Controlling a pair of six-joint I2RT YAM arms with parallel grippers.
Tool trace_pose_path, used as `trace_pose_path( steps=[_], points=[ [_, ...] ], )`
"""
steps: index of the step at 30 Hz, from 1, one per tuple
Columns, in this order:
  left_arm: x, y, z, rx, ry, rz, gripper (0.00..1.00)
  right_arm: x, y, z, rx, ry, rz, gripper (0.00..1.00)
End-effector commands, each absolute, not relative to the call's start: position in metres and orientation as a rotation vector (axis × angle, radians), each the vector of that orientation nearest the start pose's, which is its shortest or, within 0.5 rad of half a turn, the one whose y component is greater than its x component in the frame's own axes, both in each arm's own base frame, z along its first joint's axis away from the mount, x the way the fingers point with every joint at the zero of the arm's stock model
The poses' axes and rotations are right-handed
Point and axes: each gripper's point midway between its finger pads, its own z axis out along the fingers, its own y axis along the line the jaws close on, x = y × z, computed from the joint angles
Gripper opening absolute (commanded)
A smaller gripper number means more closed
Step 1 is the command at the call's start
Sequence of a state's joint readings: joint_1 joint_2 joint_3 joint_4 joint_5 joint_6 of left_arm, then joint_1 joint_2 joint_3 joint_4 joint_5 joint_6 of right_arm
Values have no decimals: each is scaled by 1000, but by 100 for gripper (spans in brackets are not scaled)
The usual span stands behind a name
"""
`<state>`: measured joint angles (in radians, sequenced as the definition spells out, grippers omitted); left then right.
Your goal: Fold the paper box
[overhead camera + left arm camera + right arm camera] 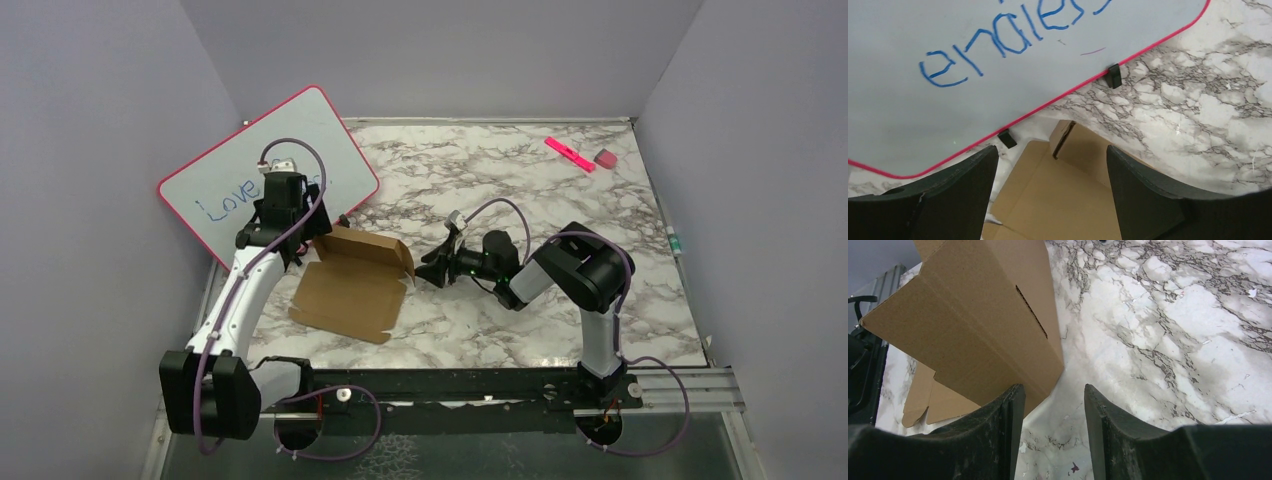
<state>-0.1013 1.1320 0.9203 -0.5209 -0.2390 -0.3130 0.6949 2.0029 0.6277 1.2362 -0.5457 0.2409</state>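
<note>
The paper box [350,285] lies partly folded on the marble table [520,180], left of centre in the overhead view, its far wall raised. The left gripper [1053,155] hangs over the box's far left corner, jaws wide apart and holding nothing. The right gripper [1054,390] sits just beside the box's right edge, jaws parted over bare table. A whiteboard [250,170] sits at the upper left, and a pink marker [569,153] lies at the upper right.

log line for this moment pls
paper box: one wall raised | left hand: open, over box | right hand: open, beside box corner
</note>
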Motion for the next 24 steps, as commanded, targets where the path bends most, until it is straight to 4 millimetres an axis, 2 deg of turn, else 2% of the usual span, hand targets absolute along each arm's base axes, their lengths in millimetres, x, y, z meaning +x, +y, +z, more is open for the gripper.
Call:
trace_pose_path(
  steps=[1,6,11,15,22,24],
  points=[
    [346,-25,181,-258,2212,-95,79,270,367,69,-854,1559,1185,53],
    [350,-26,162,-247,2261,-125,76,263,368,70,-882,1524,1213,56],
    [349,-31,154,-221,2276,-161,74,254,370,70,-918,1486,1259,60],
    [347,-44,146,-185,2302,-247,71,257,373,72,-917,1484,1258,62],
    [344,-56,145,-174,2308,-333,68,266,377,76,-868,1511,1194,63],
    [340,-56,152,-180,2291,-333,68,269,376,77,-848,1521,1187,63]
  ],
)
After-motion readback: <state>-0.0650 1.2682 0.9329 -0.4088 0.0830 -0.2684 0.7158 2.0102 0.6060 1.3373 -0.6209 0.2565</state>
